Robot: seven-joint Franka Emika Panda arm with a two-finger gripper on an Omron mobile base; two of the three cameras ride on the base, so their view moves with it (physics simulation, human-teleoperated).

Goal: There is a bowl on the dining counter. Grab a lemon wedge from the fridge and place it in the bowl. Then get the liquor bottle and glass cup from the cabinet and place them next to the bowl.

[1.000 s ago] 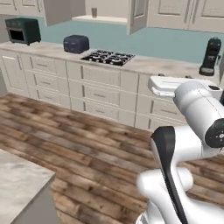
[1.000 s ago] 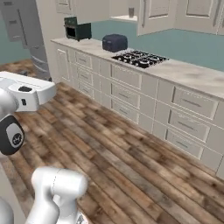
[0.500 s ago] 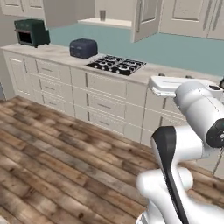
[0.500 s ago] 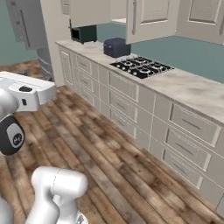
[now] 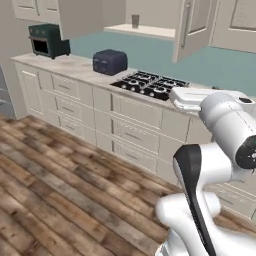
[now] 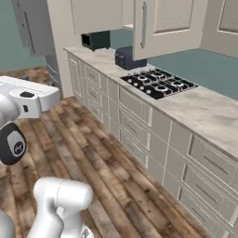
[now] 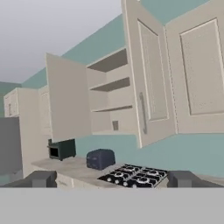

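The cabinet (image 7: 109, 105) hangs over the stove with both panelled doors swung open. On its lowest shelf stands the glass cup (image 7: 115, 126), a small grey tumbler, also on the shelf (image 5: 135, 21) in the left base view. My gripper (image 7: 111, 179) is open, its dark fingertips (image 7: 41, 178) wide apart with nothing between them, aimed up at the cabinet from well back. A grey slab of the fridge (image 6: 35, 25) shows at far left. The bowl, lemon wedge, liquor bottle and dining counter are out of view.
Below the cabinet runs a beige counter (image 5: 75, 64) with a dark toaster oven (image 5: 47, 40), a blue-grey toaster (image 5: 109, 61) and a black gas stove (image 5: 150, 84). Cream drawer units (image 5: 125, 132) front it. Wood floor (image 5: 60, 200) lies between me and the counter.
The whole picture has shifted: the base has driven nearer the counter, so stove, toaster and open cabinet loom larger. The arm keeps its pose and the gripper stays open.
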